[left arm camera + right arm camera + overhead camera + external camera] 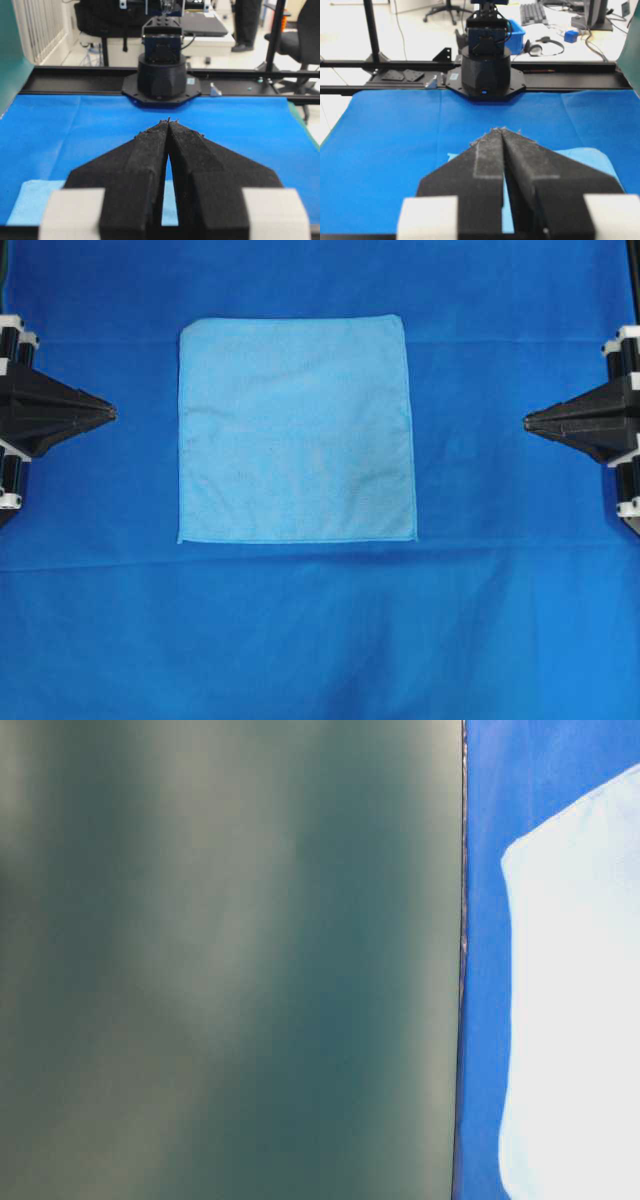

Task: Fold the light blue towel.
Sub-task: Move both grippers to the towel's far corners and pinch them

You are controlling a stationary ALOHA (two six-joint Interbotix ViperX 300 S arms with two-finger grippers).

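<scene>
the towel [296, 429] lies flat and unfolded on the royal-blue cloth [300, 640] that covers the counter, a little above the middle of the overhead view. it is a pale blue square with a stitched hem, its edges running nearly straight, the lower corners slightly pointed.

the left tool [112, 414] sits to the left of the towel, well apart from its left edge, tip pointing toward it. its black jaws are pressed together at the tip and hold nothing. the right tool [527, 421] sits to the right of the towel, also well apart from its edge and pointing toward it, jaws likewise clenched on nothing. the towel lies between the two tips, neither touching it.

in the left wrist view the left tool [169, 121] shows its foam-faced fingers meeting at the tip, with a corner of the towel [32, 202] below and to the left of them. in the right wrist view the right tool [501, 130] is closed the same way, the towel [587, 157] showing past it on the right side.

the table-level view is mostly filled by a blurred dark green surface [230, 960]; to the right of it a strip of the cloth [485, 870] and a washed-out, near-white part of the towel [575, 1020] can be seen.
</scene>
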